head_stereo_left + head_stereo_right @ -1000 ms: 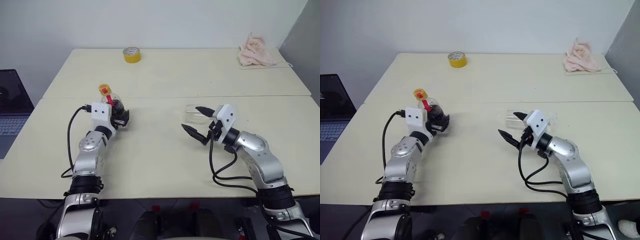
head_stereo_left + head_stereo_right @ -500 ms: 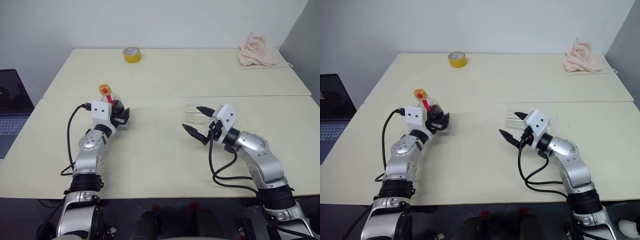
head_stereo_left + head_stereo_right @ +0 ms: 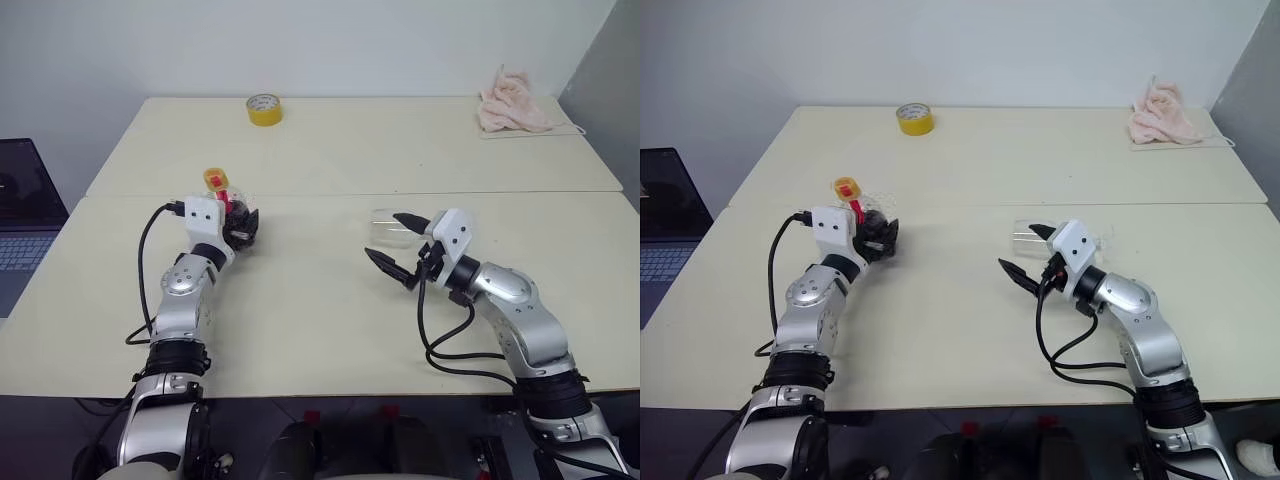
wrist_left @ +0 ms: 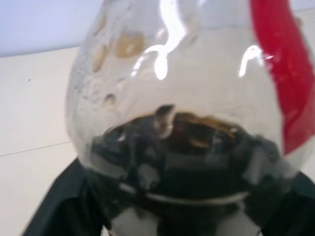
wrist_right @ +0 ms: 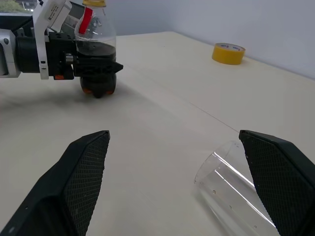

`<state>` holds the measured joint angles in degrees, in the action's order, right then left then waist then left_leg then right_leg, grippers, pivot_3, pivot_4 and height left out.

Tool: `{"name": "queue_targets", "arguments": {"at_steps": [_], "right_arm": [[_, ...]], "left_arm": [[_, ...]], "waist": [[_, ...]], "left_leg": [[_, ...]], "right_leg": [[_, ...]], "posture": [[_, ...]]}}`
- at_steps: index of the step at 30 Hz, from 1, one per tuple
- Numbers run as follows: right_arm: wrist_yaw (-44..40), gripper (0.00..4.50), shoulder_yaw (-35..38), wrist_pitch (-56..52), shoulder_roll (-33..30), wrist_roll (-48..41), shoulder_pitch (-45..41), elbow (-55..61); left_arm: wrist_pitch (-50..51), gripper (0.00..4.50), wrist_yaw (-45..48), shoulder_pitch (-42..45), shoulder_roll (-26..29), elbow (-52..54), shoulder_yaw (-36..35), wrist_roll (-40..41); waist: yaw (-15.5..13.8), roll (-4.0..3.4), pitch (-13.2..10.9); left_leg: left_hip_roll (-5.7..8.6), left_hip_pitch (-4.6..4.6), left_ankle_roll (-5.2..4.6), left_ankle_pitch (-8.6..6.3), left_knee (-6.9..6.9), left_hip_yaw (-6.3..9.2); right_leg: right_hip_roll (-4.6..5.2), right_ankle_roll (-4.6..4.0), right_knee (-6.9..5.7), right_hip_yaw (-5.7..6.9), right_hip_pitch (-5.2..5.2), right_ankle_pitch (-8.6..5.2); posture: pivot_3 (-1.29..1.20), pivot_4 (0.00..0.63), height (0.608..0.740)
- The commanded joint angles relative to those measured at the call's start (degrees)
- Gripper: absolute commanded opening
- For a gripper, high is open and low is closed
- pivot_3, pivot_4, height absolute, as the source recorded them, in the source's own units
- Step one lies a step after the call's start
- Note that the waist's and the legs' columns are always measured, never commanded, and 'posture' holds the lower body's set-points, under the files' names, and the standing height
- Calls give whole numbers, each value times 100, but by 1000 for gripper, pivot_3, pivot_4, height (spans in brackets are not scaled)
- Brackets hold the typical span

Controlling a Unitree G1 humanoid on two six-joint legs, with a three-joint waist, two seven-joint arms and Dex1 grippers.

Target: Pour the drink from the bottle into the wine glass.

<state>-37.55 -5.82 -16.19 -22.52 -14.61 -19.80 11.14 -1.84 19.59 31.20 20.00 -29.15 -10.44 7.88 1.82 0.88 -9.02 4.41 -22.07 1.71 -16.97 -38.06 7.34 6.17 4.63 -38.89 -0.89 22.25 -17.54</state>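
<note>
Left claw (image 5: 96,69): narrowed from wide, now clamps bottle (image 5: 97,46) upright on bench (image 3: 320,290), 9 o'clock side. Grasp secured; lift next. Right claw (image 3: 392,243): wide, empty; glass (image 5: 231,189) lies sideways at its 12 o'clock.

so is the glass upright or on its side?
On its side: the wine glass lies flat on the table, by the right gripper.
</note>
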Motion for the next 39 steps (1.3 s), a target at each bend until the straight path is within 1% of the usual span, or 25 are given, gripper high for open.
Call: {"name": "queue_targets", "arguments": {"at_steps": [1, 3, 7, 12, 19, 24, 27, 30, 32, 39], "right_arm": [[-9, 4500, 17, -3, -40, 3, -41, 281], [-4, 4500, 20, -18, -45, 3, -40, 296], [-2, 4500, 33, -43, -60, -1, -46, 318], [1, 4500, 121, -117, -58, -103, -153, 377], [-8, 4500, 618, -752, -148, -778, -842, 622], [67, 4500, 740, -1399, -259, -1144, -1296, 829], [308, 4500, 724, -1861, -193, -1278, -1547, 955], [834, 4500, 728, -2118, 72, -1187, -1811, 918], [1037, 4500, 653, -2309, 140, -1099, -1885, 893], [1170, 4500, 332, -2418, 111, -832, -1850, 857]], "left_arm": [[-192, 2546, 37, 153, 31, 19, -24, 36], [-196, 2266, 35, 147, 34, 4, -25, 33], [-187, 2096, 28, 94, 30, 45, -29, 41], [-112, 2068, 93, 55, -3, 173, -29, 124], [481, 2068, 454, 59, -137, 827, 299, 227], [1047, 2068, 553, -52, -349, 1462, 715, 152], [1256, 2068, 563, -138, -483, 1780, 971, 87], [1385, 2068, 497, -145, -712, 2022, 1349, -73], [1451, 2068, 479, -128, -841, 2131, 1539, -161], [1653, 2068, 561, -186, -1001, 2493, 1963, -292]], "waist": [[-1, 0, 0], [1, 0, 0], [2, 0, 0], [2, 0, 0], [-13, 2, -1], [5, 2, -1], [6, 1, -1], [6, 1, -1], [3, 1, -1], [7, 1, -1]], "left_leg": [[0, 0, 0, 0, 0, 1], [0, 0, 0, 0, 0, 0], [0, 0, 0, 0, 0, 1], [0, -1, 0, 0, 0, 1], [3, -8, 0, 0, -5, 8], [2, -13, 0, 0, -4, 8], [1, -14, 0, 0, -3, 7], [1, -15, 0, 0, -3, 8], [2, -16, 0, 0, -4, 8], [2, -31, 0, 0, -8, 7]], "right_leg": [[0, 0, 0, 0, 0, 0], [0, 0, 0, 0, 0, 0], [0, 0, -1, 0, 0, 0], [0, 0, -1, 0, 1, 0], [2, 0, 0, 5, 1, 0], [1, 0, 0, 6, 4, 0], [1, 0, -2, 5, 5, 0], [1, 0, -3, 5, 7, 0], [2, 0, -3, 5, 7, 0], [2, 0, -5, 5, 18, 0]], "posture": [[0, 150, 740], [0, 150, 740], [0, 150, 740], [0, 150, 740], [0, 150, 740], [0, 150, 740], [0, 150, 740], [0, 150, 740], [0, 150, 740], [0, 150, 740]]}}
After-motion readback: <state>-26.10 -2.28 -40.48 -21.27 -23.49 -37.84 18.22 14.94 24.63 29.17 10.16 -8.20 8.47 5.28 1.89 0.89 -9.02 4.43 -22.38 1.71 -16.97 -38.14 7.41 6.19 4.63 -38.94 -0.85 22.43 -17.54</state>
